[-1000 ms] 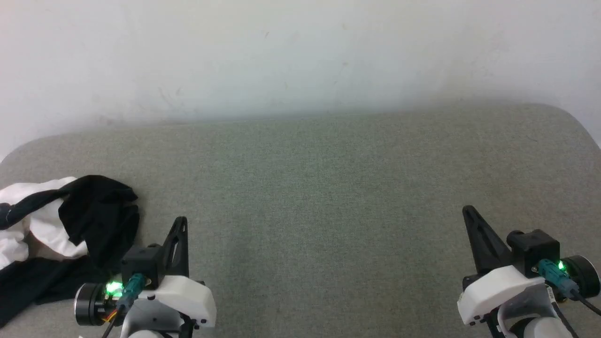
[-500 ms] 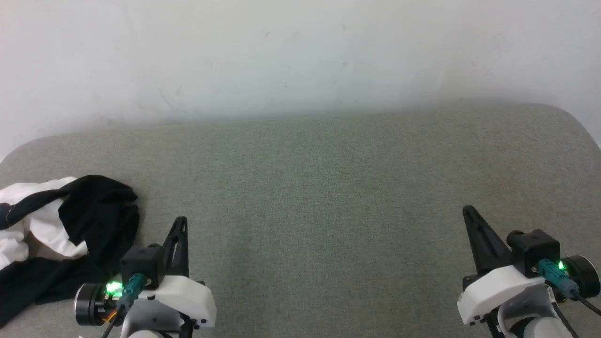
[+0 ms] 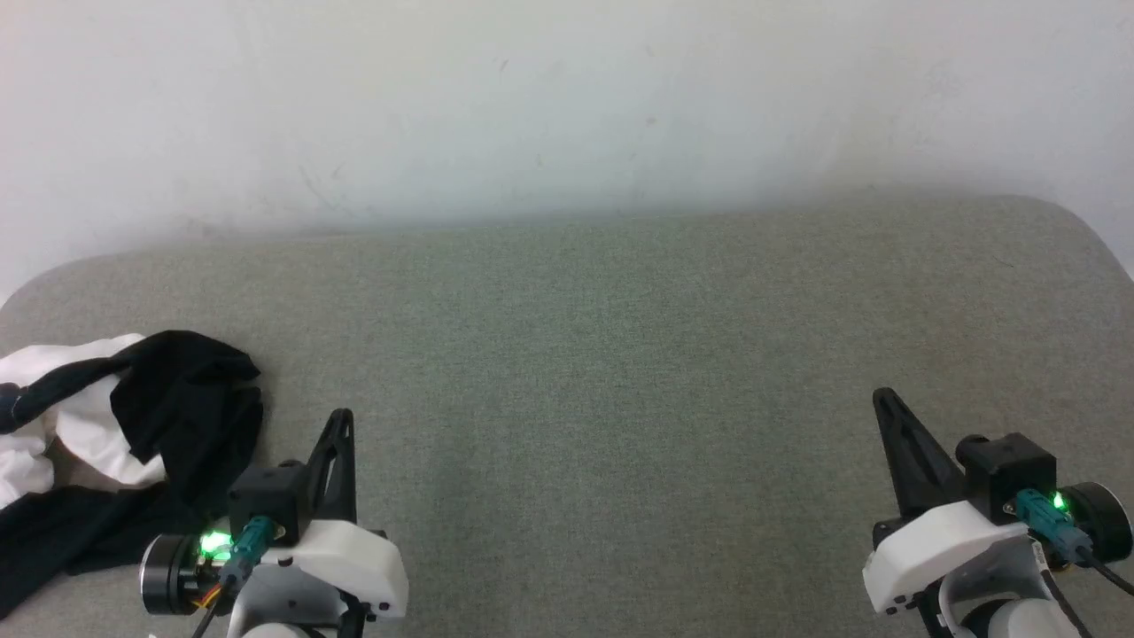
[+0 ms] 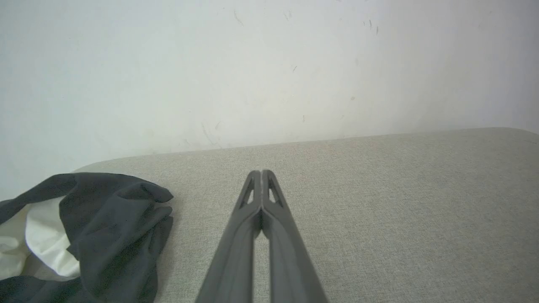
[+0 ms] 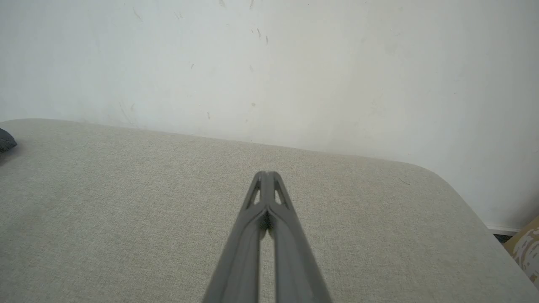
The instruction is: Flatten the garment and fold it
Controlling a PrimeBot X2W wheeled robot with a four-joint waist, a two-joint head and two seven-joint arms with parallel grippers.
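Now the left gripper (image 3: 344, 416) sits low on the left side of the head view, with its two dark fingers pressed together. In the left wrist view the fingers (image 4: 269, 189) meet at the tips, with just a thin slit between them lower down. They hold nothing. The fingers point up toward the wall (image 3: 567, 106). A small green light (image 3: 211, 542) glows on the wrist behind them.

The right gripper (image 3: 881, 396) sits low on the right side of the head view. Its fingers are pressed together too, and the right wrist view shows the tips (image 5: 266, 174) touching, with nothing between them. A green light (image 3: 1057, 501) glows on this wrist as well. The two grippers are well apart from each other.

Both grippers are over a big grey cloth-covered surface (image 3: 620, 354) with rounded corners. The fingers do not touch it but hang well above it.

The garment (image 3: 177, 399) lies in a crumpled heap at the left edge of the surface, just beside the left gripper and off to its left. A black part is bunched up on top, and white cloth (image 3: 89, 425) shows under it and to the left. More black cloth trails down toward the bottom left corner. Part of the heap runs out of the picture. In the right wrist view just a tiny dark bit of it (image 5: 6, 141) peeks in at the far left, well away from the right gripper.

Behind the surface stands the plain white wall, with a few small scuff marks. At the bottom right of the right wrist view, past the edge of the surface, is a tan thing with pale marks (image 5: 526, 248). It is too cut off to tell what it is.
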